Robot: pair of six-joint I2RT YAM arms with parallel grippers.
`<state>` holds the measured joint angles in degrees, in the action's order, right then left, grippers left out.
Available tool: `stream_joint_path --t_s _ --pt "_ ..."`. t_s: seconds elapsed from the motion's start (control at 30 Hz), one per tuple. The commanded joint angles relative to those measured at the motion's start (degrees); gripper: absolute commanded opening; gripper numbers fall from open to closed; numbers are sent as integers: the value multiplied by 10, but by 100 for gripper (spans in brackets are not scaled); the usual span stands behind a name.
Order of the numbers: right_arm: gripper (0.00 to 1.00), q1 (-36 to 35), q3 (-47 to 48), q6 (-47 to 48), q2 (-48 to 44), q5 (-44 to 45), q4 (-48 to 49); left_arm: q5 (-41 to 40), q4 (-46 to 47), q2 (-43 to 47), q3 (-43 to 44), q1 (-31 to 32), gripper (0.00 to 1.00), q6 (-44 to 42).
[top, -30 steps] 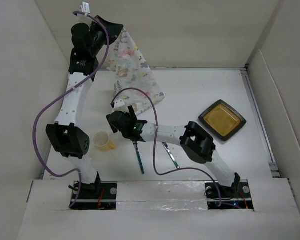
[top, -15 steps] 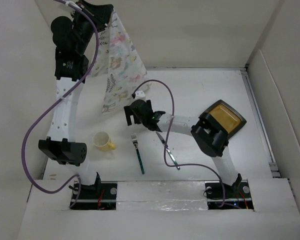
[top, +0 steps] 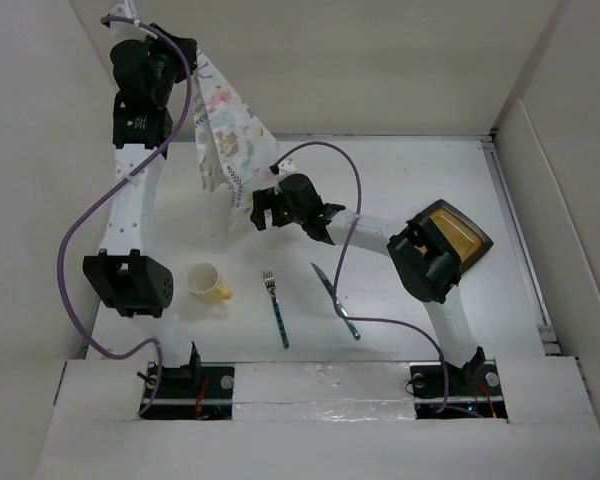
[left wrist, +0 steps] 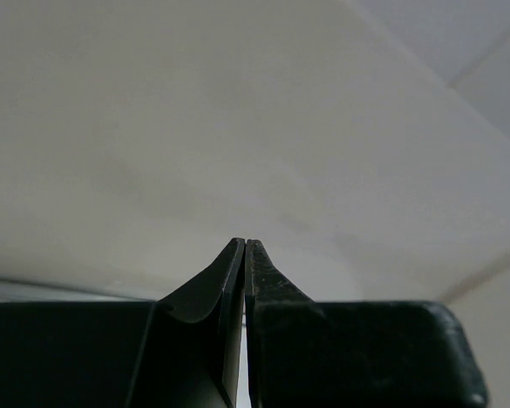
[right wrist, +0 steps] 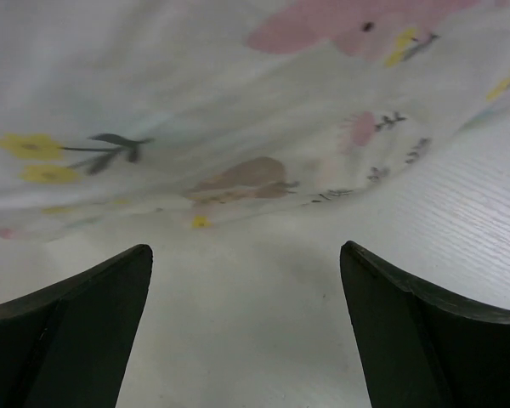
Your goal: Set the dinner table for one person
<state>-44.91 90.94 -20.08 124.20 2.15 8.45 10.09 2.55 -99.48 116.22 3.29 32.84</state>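
Observation:
The animal-print cloth placemat [top: 225, 135] hangs from my left gripper [top: 185, 55], which is raised high at the back left and shut on its top corner. In the left wrist view, that gripper [left wrist: 245, 243] shows its fingers pressed together against a bare wall. My right gripper [top: 261, 211] is open just above the dinner table [top: 410, 180], at the cloth's lower edge. In the right wrist view, the right gripper [right wrist: 246, 255] holds nothing and the placemat [right wrist: 238, 102] drapes just ahead of it.
A yellow mug [top: 207, 283] stands at the front left. A fork [top: 277, 310] and a knife [top: 335, 300] lie near the front edge. A dark square plate with an amber centre [top: 458, 235] sits at the right, partly under my right arm. Pale upright panels enclose the table.
The left arm has moved the placemat to the left. The right gripper has moved from beside the fork away to the cloth's lower edge.

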Motion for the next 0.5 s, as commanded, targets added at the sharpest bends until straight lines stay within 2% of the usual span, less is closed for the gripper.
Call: stream_joint_path --t_s 0.0,0.1,0.17,0.33,0.4,0.47 --pt "95 -21 0 39 -23 -35 7 -86 -9 -13 -13 -49 0 -57" --pt "95 -44 11 57 -31 1 -39 -91 3 -15 -42 -93 0 -44" --pt "93 -52 27 60 -25 13 -54 -115 -17 -31 -14 -109 0 -44" --pt "76 -64 89 63 26 19 -109 -175 -41 -56 30 -115 0 -84" --pt "73 -69 114 68 43 17 -126 -177 -41 -60 35 -115 0 -88" --pt "79 -75 142 74 63 42 -149 -154 -42 -63 32 -115 0 -82"
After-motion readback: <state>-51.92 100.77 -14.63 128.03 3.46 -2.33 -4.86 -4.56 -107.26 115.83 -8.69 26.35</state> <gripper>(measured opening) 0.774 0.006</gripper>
